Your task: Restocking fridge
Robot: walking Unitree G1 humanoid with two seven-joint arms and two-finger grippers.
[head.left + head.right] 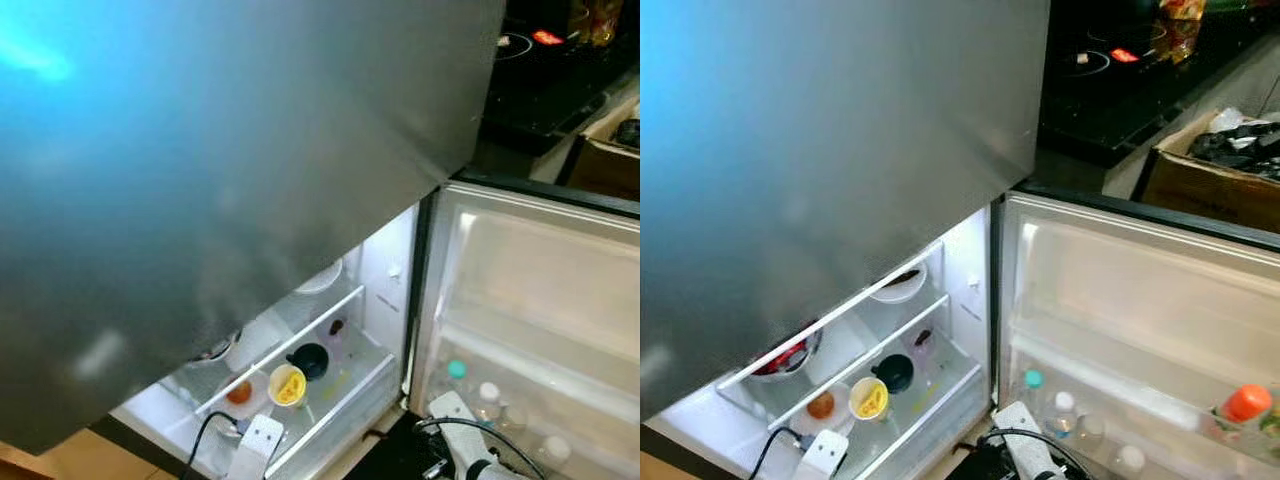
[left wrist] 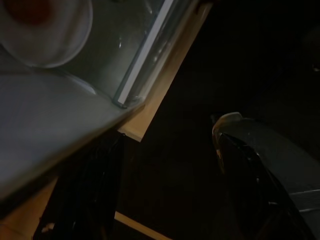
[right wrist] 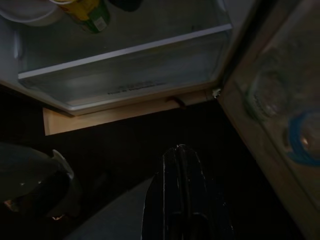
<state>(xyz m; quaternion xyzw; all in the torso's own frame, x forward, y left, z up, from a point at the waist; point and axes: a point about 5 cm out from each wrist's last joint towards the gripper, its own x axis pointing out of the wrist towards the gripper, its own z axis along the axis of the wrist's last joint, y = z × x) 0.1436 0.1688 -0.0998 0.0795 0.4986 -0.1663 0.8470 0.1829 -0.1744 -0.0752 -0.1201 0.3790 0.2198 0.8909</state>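
Fridge: lower compartment (image 1: 940, 400) lit, its door (image 1: 1140, 290) swung wide to the robot's right; the grey upper door (image 1: 840, 150) is shut and takes up most of the head views.
Shelf contents: white bowl (image 1: 898, 285) on the upper glass shelf; red-and-dark bowl (image 1: 785, 358) nearer the front edge; below, a yellow cup (image 1: 869, 398), a dark cup (image 1: 894, 372) and an orange item on a white plate (image 1: 821, 405).
Door rack: clear bottles, one green-capped (image 1: 1033, 380), one orange-capped (image 1: 1246, 402).
Left gripper: (image 2: 260, 170) low, in front of the fridge base; jaw state cannot be told.
Right gripper: (image 3: 181, 200) low before the open compartment, fingers pressed together, holding nothing visible.
Progress (judgement): fridge open and partly stocked; no item in hand, so further loading and closing the door remain.
Surroundings: dark cooktop (image 1: 1110, 70), cardboard box (image 1: 1220, 170) beyond the door.
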